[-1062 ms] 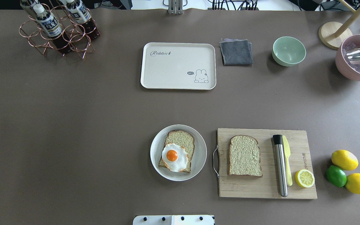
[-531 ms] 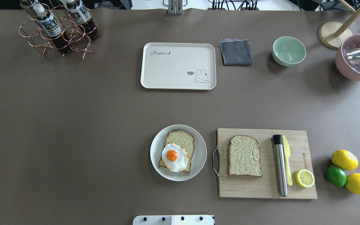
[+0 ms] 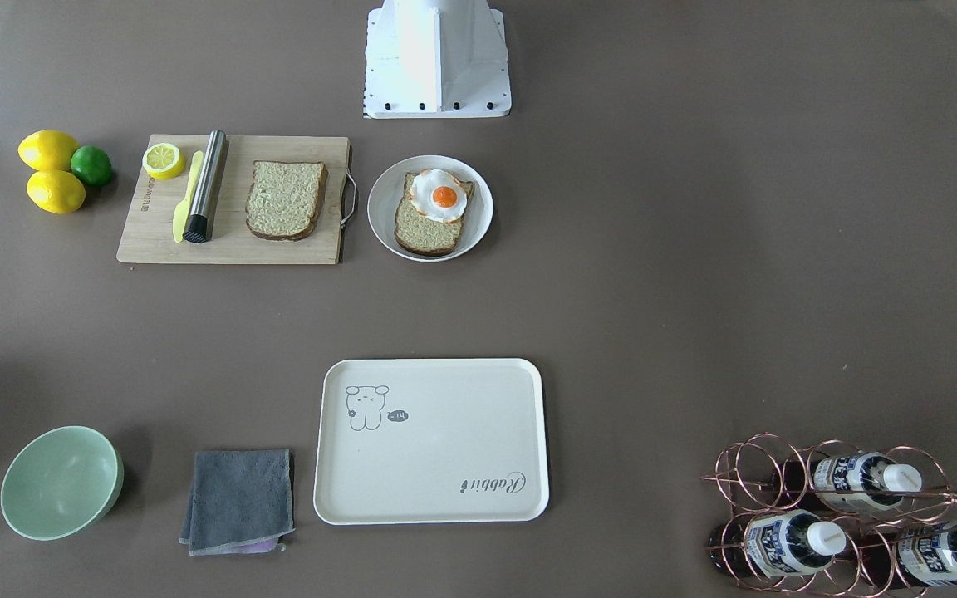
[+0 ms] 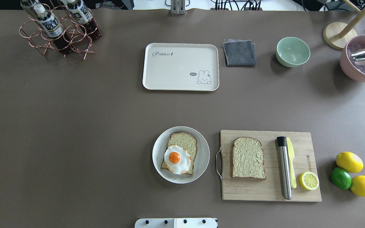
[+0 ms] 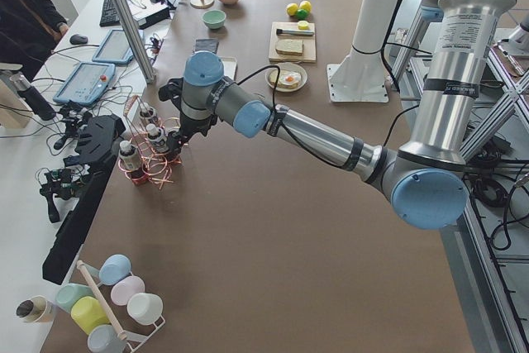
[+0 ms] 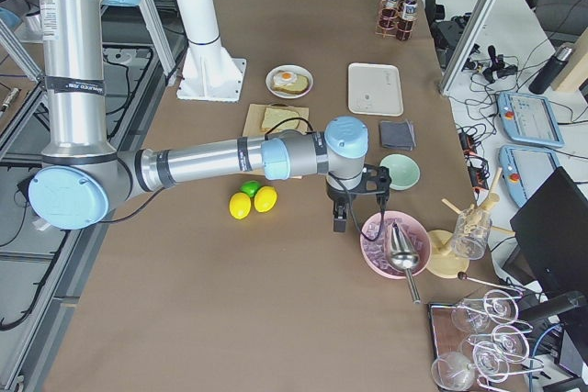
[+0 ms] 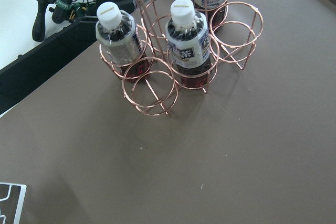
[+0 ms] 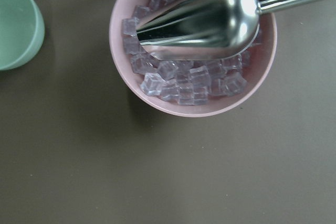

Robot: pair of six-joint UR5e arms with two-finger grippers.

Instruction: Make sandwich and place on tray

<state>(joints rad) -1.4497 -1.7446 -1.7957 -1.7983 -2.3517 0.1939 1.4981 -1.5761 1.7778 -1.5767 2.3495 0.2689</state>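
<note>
The sandwich's parts lie apart. One bread slice (image 4: 182,144) rests on a round grey plate (image 4: 203,158) with the toy fried egg (image 4: 176,158) on top. A second bread slice (image 4: 247,157) lies on the wooden cutting board (image 4: 265,190). The cream tray (image 4: 176,69) sits bare at the table's far middle. My left gripper (image 5: 178,134) hangs near the bottle rack at the far left. Near the pink ice bowl at the far right hangs my right gripper (image 6: 340,218). Both are open.
A copper rack with bottles (image 4: 59,28) stands far left. A grey cloth (image 4: 239,52), a green bowl (image 4: 292,51) and a pink bowl with ice and a scoop (image 4: 360,60) line the far right. A steel rod (image 4: 284,167), a yellow knife and a lemon half (image 4: 309,180) share the board; lemons and a lime (image 4: 342,179) lie beside it.
</note>
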